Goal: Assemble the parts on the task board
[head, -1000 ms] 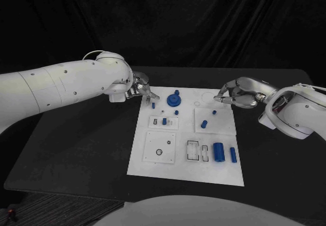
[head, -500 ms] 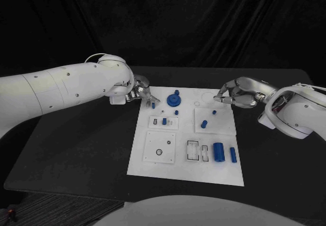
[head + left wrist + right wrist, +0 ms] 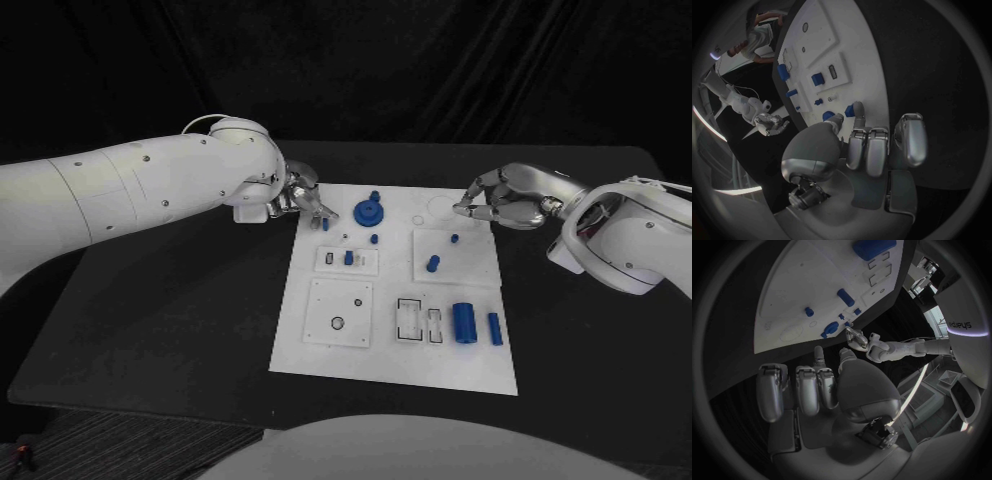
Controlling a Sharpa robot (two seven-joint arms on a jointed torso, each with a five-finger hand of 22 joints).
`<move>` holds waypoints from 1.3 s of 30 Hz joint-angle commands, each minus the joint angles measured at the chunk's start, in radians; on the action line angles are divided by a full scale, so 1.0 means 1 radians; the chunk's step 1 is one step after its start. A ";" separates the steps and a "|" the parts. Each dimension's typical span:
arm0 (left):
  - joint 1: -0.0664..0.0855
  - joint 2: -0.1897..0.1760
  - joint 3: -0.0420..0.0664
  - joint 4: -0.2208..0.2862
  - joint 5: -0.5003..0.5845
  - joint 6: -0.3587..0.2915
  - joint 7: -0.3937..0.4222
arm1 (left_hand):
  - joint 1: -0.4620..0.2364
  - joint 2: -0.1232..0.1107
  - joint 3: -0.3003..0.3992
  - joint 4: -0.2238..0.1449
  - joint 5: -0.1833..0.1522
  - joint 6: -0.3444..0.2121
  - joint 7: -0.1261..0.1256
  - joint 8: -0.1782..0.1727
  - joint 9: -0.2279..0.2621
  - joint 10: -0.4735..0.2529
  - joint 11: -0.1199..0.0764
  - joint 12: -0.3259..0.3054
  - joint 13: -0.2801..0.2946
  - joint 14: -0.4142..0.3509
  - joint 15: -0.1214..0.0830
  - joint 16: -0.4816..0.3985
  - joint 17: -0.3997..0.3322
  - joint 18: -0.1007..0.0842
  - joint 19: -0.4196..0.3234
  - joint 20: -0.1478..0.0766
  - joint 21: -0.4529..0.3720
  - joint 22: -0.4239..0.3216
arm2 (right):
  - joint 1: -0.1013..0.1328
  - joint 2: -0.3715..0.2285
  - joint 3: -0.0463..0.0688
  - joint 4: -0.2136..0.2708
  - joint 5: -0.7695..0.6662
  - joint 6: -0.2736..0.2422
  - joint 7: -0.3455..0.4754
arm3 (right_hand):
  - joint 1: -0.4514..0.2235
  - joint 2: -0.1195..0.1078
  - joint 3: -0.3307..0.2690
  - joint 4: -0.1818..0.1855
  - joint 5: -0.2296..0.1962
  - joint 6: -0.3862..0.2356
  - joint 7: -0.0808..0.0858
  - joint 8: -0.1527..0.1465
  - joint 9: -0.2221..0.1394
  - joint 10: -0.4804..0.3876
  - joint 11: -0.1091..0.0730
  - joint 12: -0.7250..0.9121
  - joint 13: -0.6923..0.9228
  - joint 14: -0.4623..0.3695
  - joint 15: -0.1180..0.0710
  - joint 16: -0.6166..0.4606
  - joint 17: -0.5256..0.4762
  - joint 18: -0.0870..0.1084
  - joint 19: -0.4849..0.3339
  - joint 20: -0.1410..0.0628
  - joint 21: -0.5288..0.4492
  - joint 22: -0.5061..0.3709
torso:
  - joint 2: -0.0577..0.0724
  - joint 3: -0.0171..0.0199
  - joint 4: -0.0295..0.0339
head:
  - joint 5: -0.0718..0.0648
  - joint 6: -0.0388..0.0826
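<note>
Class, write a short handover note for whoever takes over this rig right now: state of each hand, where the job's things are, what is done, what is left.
Left hand: at the task board's far left corner, fingertips at a small blue peg; a firm hold cannot be confirmed.
Right hand: fingers curled, empty, at the far right corner.
Parts: blue gear on the board's far side, small blue pieces mid-board, large blue cylinder and slim blue pin on the near right.
Done: some pieces appear seated.
Left: the cylinder and pin lie loose; empty slots remain.
</note>
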 commanded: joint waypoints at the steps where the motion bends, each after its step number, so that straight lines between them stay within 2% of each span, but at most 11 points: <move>1: -0.003 0.001 0.001 0.003 -0.005 0.018 0.015 | 0.012 0.000 0.002 -0.009 0.016 0.008 0.001 -0.012 -0.005 0.106 0.003 -0.001 0.261 0.106 0.004 0.003 0.263 0.002 -0.007 -0.002 -0.005 0.140 | -0.002 0.000 0.001 -0.001 -0.001 -0.012 -0.002 | 0.013 0.000 -0.005 -0.003 0.004 0.007 0.002 -0.004 -0.001 0.104 -0.002 0.003 0.263 0.106 0.001 0.003 0.263 -0.001 0.073 0.001 -0.006 0.243 | 0.000 0.0001 -0.0001 | -0.001 0.000; 6: -0.003 0.001 0.001 0.004 -0.005 0.015 0.015 | 0.053 0.000 0.028 -0.047 0.102 0.011 -0.001 -0.035 -0.016 0.106 0.002 -0.001 0.261 0.106 0.002 0.003 0.263 0.002 -0.008 -0.002 -0.008 0.143 | -0.002 0.002 0.001 -0.002 -0.001 -0.012 -0.001 | 0.014 0.001 -0.005 -0.003 0.004 0.008 0.002 -0.004 -0.002 0.104 -0.002 0.003 0.263 0.106 0.001 0.003 0.263 0.000 0.072 0.001 -0.008 0.243 | 0.000 0.0001 -0.0001 | -0.002 0.000; 9: -0.003 0.002 0.001 0.004 -0.005 0.014 0.015 | 0.067 0.001 0.046 -0.063 0.113 0.012 -0.003 -0.044 -0.020 0.106 0.001 -0.001 0.261 0.106 0.002 0.003 0.263 0.003 -0.008 -0.003 -0.010 0.145 | -0.002 0.003 0.001 -0.002 -0.001 -0.011 0.000 | 0.014 0.001 -0.005 -0.003 0.004 0.008 0.002 -0.004 -0.002 0.104 -0.002 0.003 0.263 0.106 0.001 0.003 0.263 0.000 0.072 0.001 -0.008 0.243 | 0.000 0.0003 0.0000 | -0.002 0.000; 10: -0.003 0.002 0.001 0.004 -0.005 0.013 0.015 | 0.077 -0.001 0.065 -0.077 0.137 0.012 -0.003 -0.051 -0.022 0.106 0.000 -0.001 0.261 0.106 0.001 0.003 0.263 0.003 -0.009 -0.003 -0.011 0.146 | -0.002 0.003 0.001 -0.003 -0.001 -0.010 -0.001 | 0.014 0.001 -0.005 -0.003 0.004 0.008 0.002 -0.004 -0.002 0.104 -0.002 0.003 0.263 0.106 0.001 0.003 0.263 0.000 0.072 0.001 -0.008 0.243 | 0.000 0.0003 -0.0001 | -0.002 0.000; 16: -0.003 0.002 0.001 0.004 -0.005 0.007 0.016 | 0.079 -0.012 0.109 -0.099 0.194 0.011 -0.002 -0.067 -0.027 0.106 0.001 -0.001 0.261 0.106 0.001 0.003 0.263 0.003 -0.011 -0.003 -0.016 0.148 | -0.002 0.003 0.001 -0.003 -0.001 -0.007 -0.003 | 0.014 0.001 -0.005 -0.003 0.004 0.008 0.002 -0.004 -0.002 0.104 -0.002 0.003 0.263 0.106 0.001 0.003 0.263 0.001 0.070 0.001 -0.010 0.242 | 0.000 0.0001 -0.0001 | -0.001 0.000; 27: -0.003 0.000 0.001 0.006 -0.005 0.003 0.017 | 0.077 -0.029 0.174 -0.132 0.246 0.008 0.001 -0.085 -0.028 0.106 0.003 -0.001 0.261 0.106 0.003 0.003 0.263 0.004 -0.011 -0.002 -0.021 0.152 | -0.002 0.005 0.001 -0.004 -0.001 -0.004 -0.004 | 0.015 0.001 -0.005 -0.003 0.005 0.008 0.002 -0.004 -0.002 0.104 -0.001 0.003 0.263 0.106 0.001 0.003 0.263 0.001 0.069 0.001 -0.012 0.241 | 0.000 0.0000 0.0002 | -0.003 0.000; 29: -0.003 -0.001 0.001 0.007 -0.005 0.001 0.017 | 0.080 -0.034 0.201 -0.146 0.246 0.009 0.001 -0.088 -0.027 0.106 0.003 -0.001 0.261 0.106 0.003 0.003 0.263 0.004 -0.011 -0.002 -0.022 0.154 | -0.002 0.004 0.001 -0.004 -0.001 -0.004 -0.004 | 0.015 0.001 -0.005 -0.003 0.005 0.008 0.002 -0.004 -0.002 0.104 -0.001 0.003 0.263 0.106 0.001 0.003 0.263 0.001 0.069 0.001 -0.012 0.241 | 0.000 0.0000 0.0002 | -0.003 0.000; 30: -0.003 -0.003 0.001 0.008 -0.005 -0.001 0.017 | 0.080 -0.039 0.221 -0.155 0.259 0.010 0.001 -0.089 -0.025 0.106 0.003 -0.001 0.261 0.106 0.003 0.003 0.263 0.004 -0.010 -0.002 -0.022 0.155 | -0.002 0.004 0.001 -0.004 -0.001 -0.003 -0.004 | 0.015 0.001 -0.005 -0.003 0.005 0.008 0.002 -0.004 -0.002 0.104 -0.001 0.003 0.263 0.106 0.001 0.003 0.263 0.001 0.069 0.001 -0.012 0.241 | -0.001 0.0003 0.0000 | -0.004 0.000; 39: -0.003 -0.017 0.001 0.026 -0.005 -0.034 0.019 | 0.076 -0.061 0.289 -0.193 0.292 0.015 0.001 -0.090 -0.014 0.106 0.002 -0.001 0.261 0.106 0.002 0.003 0.263 0.003 -0.006 -0.002 -0.022 0.160 | -0.002 0.001 0.001 -0.001 -0.001 0.001 -0.008 | 0.017 0.002 -0.004 -0.004 0.005 0.009 0.002 -0.005 -0.002 0.104 -0.001 0.003 0.263 0.106 0.001 0.003 0.263 0.002 0.067 0.001 -0.015 0.240 | -0.001 0.0008 0.0004 | -0.004 0.000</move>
